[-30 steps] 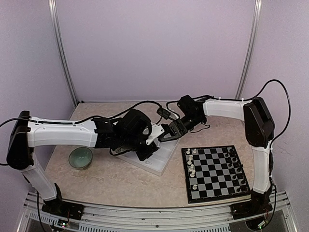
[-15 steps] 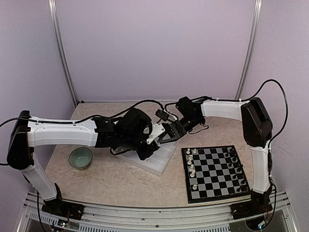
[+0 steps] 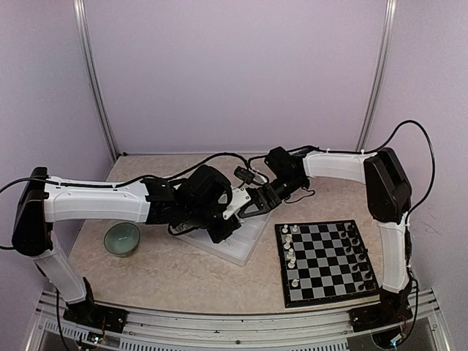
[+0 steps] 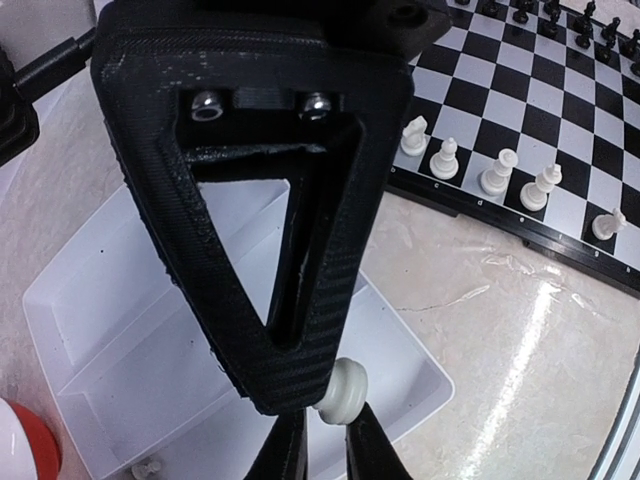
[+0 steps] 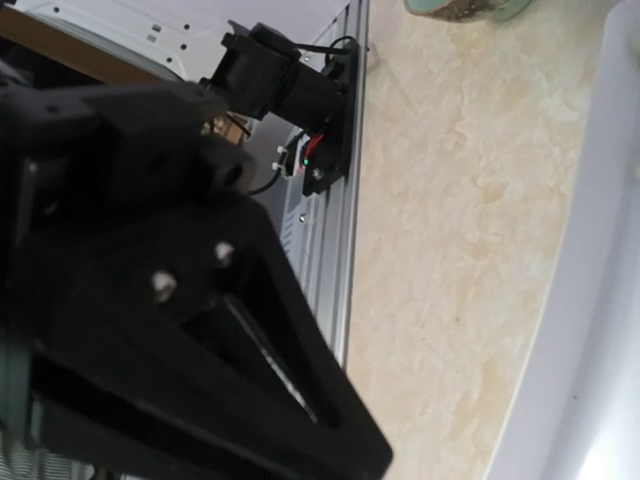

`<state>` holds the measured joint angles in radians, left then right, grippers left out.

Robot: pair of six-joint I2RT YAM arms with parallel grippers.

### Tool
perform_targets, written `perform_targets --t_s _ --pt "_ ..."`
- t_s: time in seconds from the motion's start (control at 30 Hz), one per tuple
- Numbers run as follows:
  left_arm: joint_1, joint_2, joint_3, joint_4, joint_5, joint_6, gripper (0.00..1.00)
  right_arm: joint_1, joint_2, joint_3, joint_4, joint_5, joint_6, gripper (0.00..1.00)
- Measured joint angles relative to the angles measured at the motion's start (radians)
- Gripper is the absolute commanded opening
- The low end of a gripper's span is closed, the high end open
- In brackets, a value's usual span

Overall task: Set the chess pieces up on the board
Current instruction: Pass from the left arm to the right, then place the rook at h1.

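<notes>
Robotics lab test cell, not home or shop.
- Plain lilac wall panels close in table at 9, 12 and 3 o'clock.
- Bare aluminium poles stand upright in back corners, 11 and 1 o'clock.
- Marble-look tabletop edged at 6 o'clock by slotted aluminium rail.
- Left arm and right arm, white-and-black, bolted to that rail at 7 and 5 o'clock.
- Right wrist view: exposed circuit board on rail, small red and green lights lit.
</notes>
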<state>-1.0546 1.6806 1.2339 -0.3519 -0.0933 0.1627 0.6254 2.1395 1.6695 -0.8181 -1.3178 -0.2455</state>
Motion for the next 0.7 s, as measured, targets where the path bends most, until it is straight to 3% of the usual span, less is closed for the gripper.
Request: perform_targets --t_s 0.27,0.5,0.7 --pt "0.0 -0.022 -0.032 0.014 -0.027 -0.018 0.23 0.0 -0.094 -0.079 0.042 0.137 -0.028 0.0" --pt "0.029 -0.131 -0.136 0.068 -0.045 -0.057 0.23 0.001 -0.431 -0.306 0.145 0.312 -0.077 0.0" --pt "0.173 -0.188 -0.23 0.175 -0.045 -0.115 0.23 0.003 -0.719 -0.57 0.259 0.427 -0.161 0.0"
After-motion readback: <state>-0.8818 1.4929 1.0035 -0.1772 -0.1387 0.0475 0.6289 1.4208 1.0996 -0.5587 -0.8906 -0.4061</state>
